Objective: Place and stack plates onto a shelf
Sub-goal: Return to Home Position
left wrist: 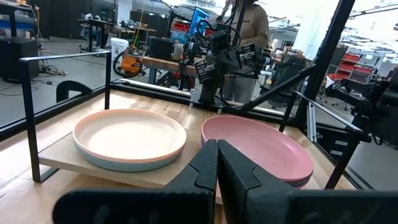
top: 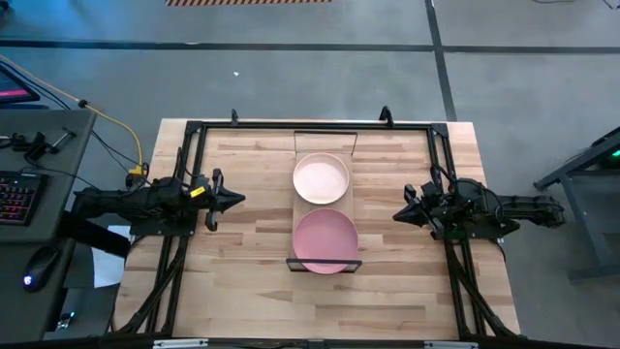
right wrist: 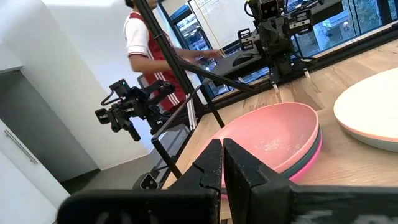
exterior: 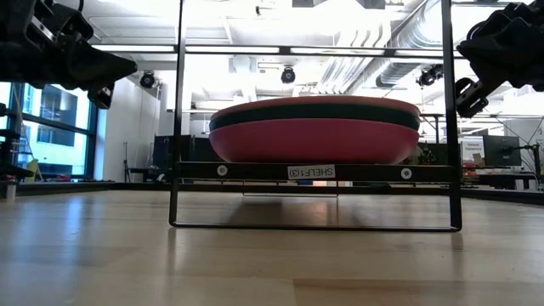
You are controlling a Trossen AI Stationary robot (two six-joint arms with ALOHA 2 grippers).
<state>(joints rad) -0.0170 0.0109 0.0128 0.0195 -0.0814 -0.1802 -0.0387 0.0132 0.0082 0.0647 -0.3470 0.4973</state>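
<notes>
**Asker:** How do your grippers stand?

**Robot:** My left gripper [top: 238,201] is at the left-centre of the overhead frame, above the table [top: 242,291]. Its fingers [left wrist: 204,167] are pressed flat together with nothing between them. My right gripper [top: 396,215] faces it from right-centre. Its fingers [right wrist: 210,167] are likewise closed tight and empty. Both grippers point inward at the shelf [top: 298,215] and are well apart from it.

**Asker:** And the plates?

**Robot:** All five are on the shelf, which runs up and down the middle of the overhead frame. In its lower half the light pink plate [top: 325,239] lies on top. The level view shows the dark green plate [exterior: 314,111] under it and the magenta plate [exterior: 314,140] at the bottom. In the upper half the cream plate [top: 321,178] sits on the pale teal plate [left wrist: 124,164], of which only the rim shows.

**Asker:** Do the two stacks touch?

**Robot:** They stand just beside each other, but I cannot tell whether the rims meet.

**Asker:** Anything beyond the table?

**Robot:** A person [left wrist: 252,22] stands in the room behind it.
</notes>
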